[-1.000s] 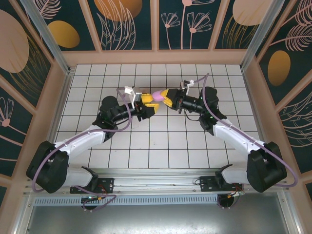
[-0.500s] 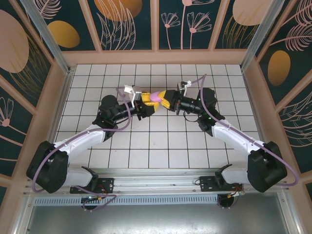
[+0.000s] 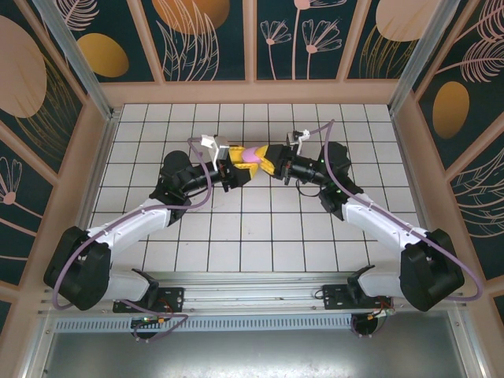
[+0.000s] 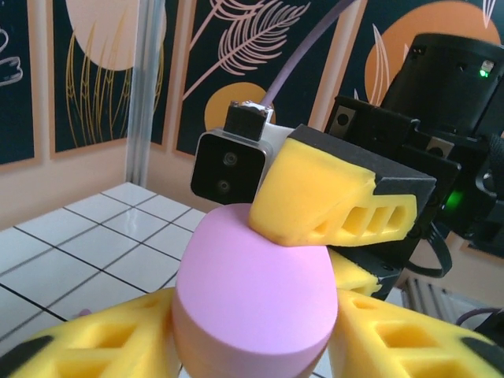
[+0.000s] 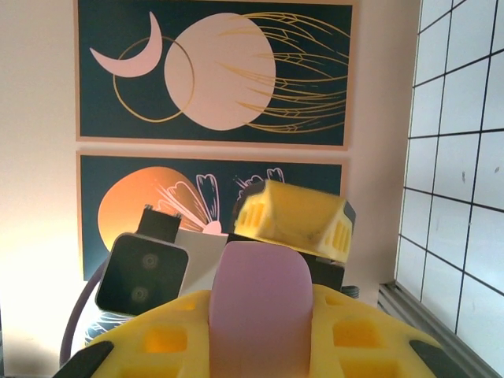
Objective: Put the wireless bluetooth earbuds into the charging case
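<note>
Left gripper (image 3: 240, 165) above white tiled floor (image 3: 260, 236).

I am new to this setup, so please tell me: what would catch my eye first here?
The two arms meet over the white tiled table, where the left gripper and the right gripper, both yellow-fingered, flank one pink case. Dark flowered wall panels stand around.

Both arms are wearing white shells over bulky black joints: left arm (image 3: 134, 220), right arm (image 3: 379, 222). Lilac cable (image 4: 298, 47) is looping along each. Yellow slotted foam fingers (image 4: 331, 201) are tipping black mounts; white-cased wrist camera (image 4: 228, 167) is riding above.
</note>
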### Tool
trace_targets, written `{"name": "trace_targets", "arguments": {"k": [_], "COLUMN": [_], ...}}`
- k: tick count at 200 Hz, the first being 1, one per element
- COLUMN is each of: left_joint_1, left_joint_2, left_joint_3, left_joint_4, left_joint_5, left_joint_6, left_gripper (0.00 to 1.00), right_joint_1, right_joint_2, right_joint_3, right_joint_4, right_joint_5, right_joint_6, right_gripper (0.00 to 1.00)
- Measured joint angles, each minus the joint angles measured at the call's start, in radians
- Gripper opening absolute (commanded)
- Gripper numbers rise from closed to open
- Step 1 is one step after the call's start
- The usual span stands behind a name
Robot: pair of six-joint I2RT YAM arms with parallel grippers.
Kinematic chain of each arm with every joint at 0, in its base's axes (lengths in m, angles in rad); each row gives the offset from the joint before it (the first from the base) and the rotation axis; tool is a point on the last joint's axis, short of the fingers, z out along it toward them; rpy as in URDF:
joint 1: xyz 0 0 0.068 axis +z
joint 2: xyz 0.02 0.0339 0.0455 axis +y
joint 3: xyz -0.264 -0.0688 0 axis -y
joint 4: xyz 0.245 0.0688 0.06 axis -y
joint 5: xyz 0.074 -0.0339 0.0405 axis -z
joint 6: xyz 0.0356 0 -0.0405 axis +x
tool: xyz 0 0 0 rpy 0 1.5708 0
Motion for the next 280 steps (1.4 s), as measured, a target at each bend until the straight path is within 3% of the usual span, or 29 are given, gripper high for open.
{"name": "trace_targets", "arguments": {"k": [29, 54, 122, 159, 183, 197, 231, 254, 280], "left_joint_1": [-0.002, -0.002, -0.003, 0.000, 0.005, 0.006, 0.007, 0.020, 0.071], "left_joint_2": [0.000, 0.000, 0.000, 0.000, 0.000, 0.000, -0.001, -0.012, -0.064], "left_joint_3": [0.000, 0.000, 0.000, 0.000, 0.000, 0.000, 0.000, 0.003, 0.003], "left_joint_4": [-0.006, -0.007, -0.021, -0.024, -0.028, -0.030, -0.040, -0.097, -0.185], "left_joint_5": [-0.003, -0.013, -0.014, -0.016, -0.014, -0.014, -0.012, 0.011, 0.055], "left_joint_6": [0.007, 0.009, 0.017, 0.021, 0.028, 0.034, 0.035, 0.036, 0.043], "left_gripper": [0.49, 0.47, 0.54, 0.42, 0.26, 0.24, 0.21, 0.21, 0.22], "right_joint_1": [0.000, 0.002, 0.002, 0.002, 0.002, 0.002, 0.002, -0.001, 0.001], "right_joint_2": [0.000, 0.000, 0.000, 0.000, 0.000, 0.000, -0.005, -0.035, -0.102], "right_joint_3": [0.000, 0.000, 0.000, 0.000, 0.000, 0.001, 0.004, 0.046, 0.202], "right_joint_4": [0.000, 0.000, 0.000, 0.000, 0.001, 0.001, -0.018, -0.144, -0.432], "right_joint_5": [0.002, 0.002, 0.007, 0.008, 0.010, 0.011, 0.016, 0.036, 0.123], "right_joint_6": [0.000, 0.000, 0.000, 0.000, 0.004, 0.006, -0.010, -0.113, -0.377], "right_gripper": [0.23, 0.23, 0.22, 0.22, 0.23, 0.31, 0.72, 0.79, 0.79]}}
